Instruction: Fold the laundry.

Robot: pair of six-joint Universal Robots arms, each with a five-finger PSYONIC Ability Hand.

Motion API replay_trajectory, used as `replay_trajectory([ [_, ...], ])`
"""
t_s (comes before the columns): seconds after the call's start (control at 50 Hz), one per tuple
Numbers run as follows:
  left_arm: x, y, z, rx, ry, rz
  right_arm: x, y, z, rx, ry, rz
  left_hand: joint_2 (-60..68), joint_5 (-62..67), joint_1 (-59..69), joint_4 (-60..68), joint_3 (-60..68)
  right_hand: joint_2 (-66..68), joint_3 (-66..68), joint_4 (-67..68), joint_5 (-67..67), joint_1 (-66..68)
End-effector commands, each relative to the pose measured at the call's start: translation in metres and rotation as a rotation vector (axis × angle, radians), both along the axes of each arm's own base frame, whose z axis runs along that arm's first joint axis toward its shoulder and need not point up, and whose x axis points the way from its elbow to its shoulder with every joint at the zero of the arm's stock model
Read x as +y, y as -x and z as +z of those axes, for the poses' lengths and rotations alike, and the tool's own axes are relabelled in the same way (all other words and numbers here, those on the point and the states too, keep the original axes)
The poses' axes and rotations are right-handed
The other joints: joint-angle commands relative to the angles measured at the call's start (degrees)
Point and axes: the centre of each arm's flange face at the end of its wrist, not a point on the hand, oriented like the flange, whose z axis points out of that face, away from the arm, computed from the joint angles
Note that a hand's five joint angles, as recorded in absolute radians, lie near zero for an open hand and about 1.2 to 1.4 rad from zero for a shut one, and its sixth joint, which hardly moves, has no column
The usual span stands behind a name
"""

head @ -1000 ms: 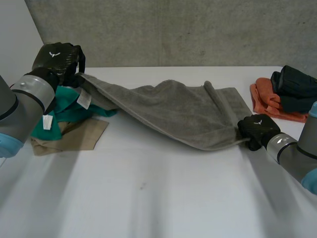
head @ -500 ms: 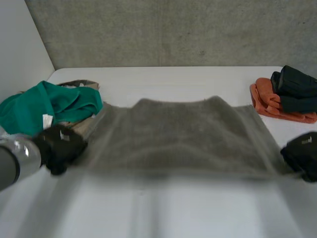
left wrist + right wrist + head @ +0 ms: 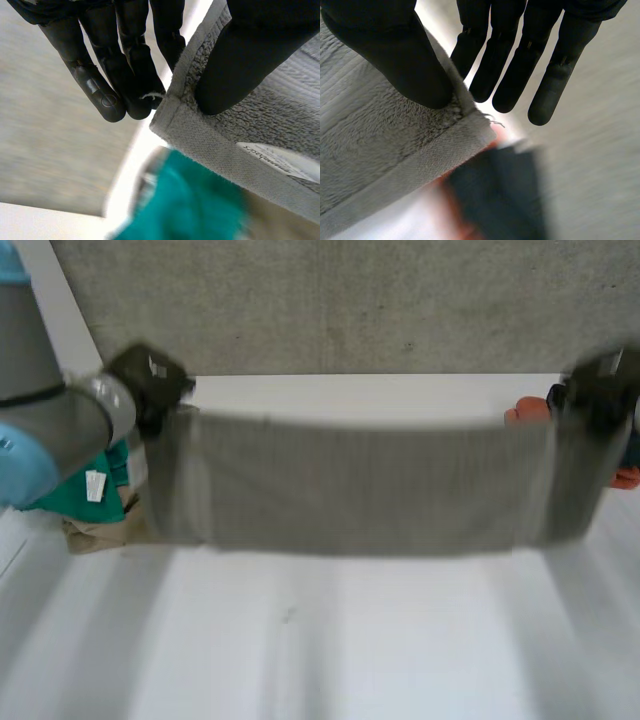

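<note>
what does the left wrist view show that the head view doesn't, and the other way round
Left wrist view: the left hand pinching the grey towel at a corner, thumb against fingers, and a white label by the hem. Head view: the towel stretched between the left hand and the right hand, an orange cloth by the right hand, and a tan cloth by the green garment. Both: left hand, towel, green garment.

Head camera looks down from my head; wrist cameras hug my left hand (image 3: 125, 60) and right hand (image 3: 512, 70), sharing the grey terry towel (image 3: 350, 485).
</note>
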Motion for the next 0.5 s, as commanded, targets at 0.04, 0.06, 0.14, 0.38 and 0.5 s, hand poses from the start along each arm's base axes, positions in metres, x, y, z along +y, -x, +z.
replay_trajectory([
  [0.04, -0.035, -0.023, 0.167, 0.622, 0.612, 0.042, -0.034, -0.002, 0.119, -0.414, 0.586, 0.0, 11.3, 13.26, 13.57, 11.33, 11.78, 12.44, 11.91, 11.53, 12.81, 14.9],
  [0.06, -0.034, -0.023, 0.173, 0.662, 0.636, 0.027, -0.033, -0.002, 0.125, -0.446, 0.622, 0.009, 11.3, 13.26, 13.57, 11.33, 11.78, 12.44, 11.91, 11.53, 12.81, 14.9],
  [0.14, -0.031, -0.019, 0.181, 0.782, 0.688, -0.055, -0.025, -0.006, 0.136, -0.55, 0.715, 0.07, 11.3, 13.26, 13.57, 11.33, 11.78, 12.44, 11.91, 11.53, 12.81, 14.9],
  [0.38, -0.059, -0.021, 0.105, 0.741, 0.537, -0.021, -0.028, -0.012, 0.08, -0.535, 0.6, 0.068, 11.3, 13.26, 13.57, 11.33, 11.78, 12.44, 11.91, 11.53, 12.81, 14.9],
  [0.5, -0.069, -0.022, 0.04, 0.688, 0.362, 0.056, -0.034, -0.016, 0.031, -0.495, 0.436, 0.04, 11.3, 13.26, 13.57, 11.33, 11.78, 12.44, 11.91, 11.53, 12.81, 14.9],
])
